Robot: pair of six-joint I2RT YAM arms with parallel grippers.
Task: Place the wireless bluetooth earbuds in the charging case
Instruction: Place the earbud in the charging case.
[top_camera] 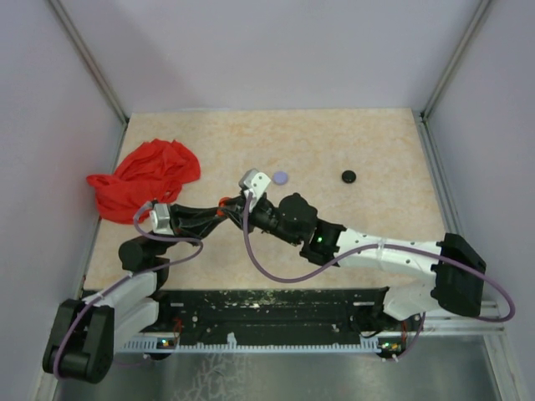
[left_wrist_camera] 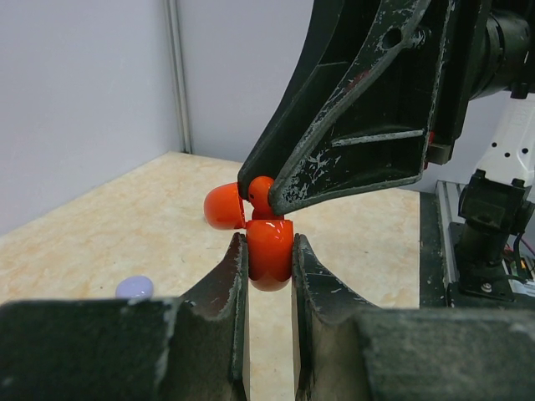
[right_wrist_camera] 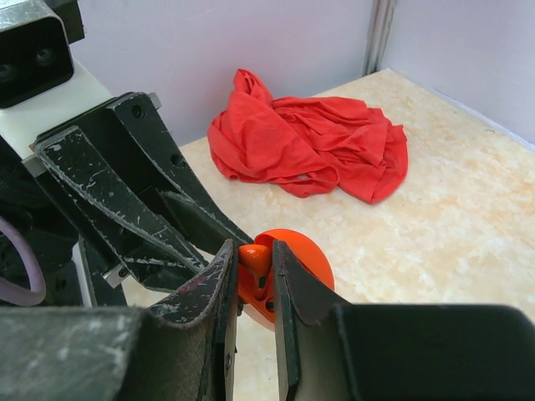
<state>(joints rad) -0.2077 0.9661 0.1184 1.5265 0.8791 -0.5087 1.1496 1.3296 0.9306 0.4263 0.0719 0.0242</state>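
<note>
A small orange earbud (right_wrist_camera: 253, 266) is pinched in the narrow jaws of the right gripper (right_wrist_camera: 255, 251), right at the open top of the orange charging case (left_wrist_camera: 269, 251). The left gripper (left_wrist_camera: 269, 241) clamps the case body in its nearly closed jaws, with the lid (left_wrist_camera: 224, 206) swung aside, over the table (top_camera: 376, 142). Farther back lie a lilac disc (top_camera: 280, 177) and a black disc (top_camera: 349, 176). A crumpled red cloth (top_camera: 146, 175) lies to the left.

Cloth (top_camera: 146, 180) left on table (top_camera: 376, 150), charging case (left_wrist_camera: 269, 251) right of it
</note>
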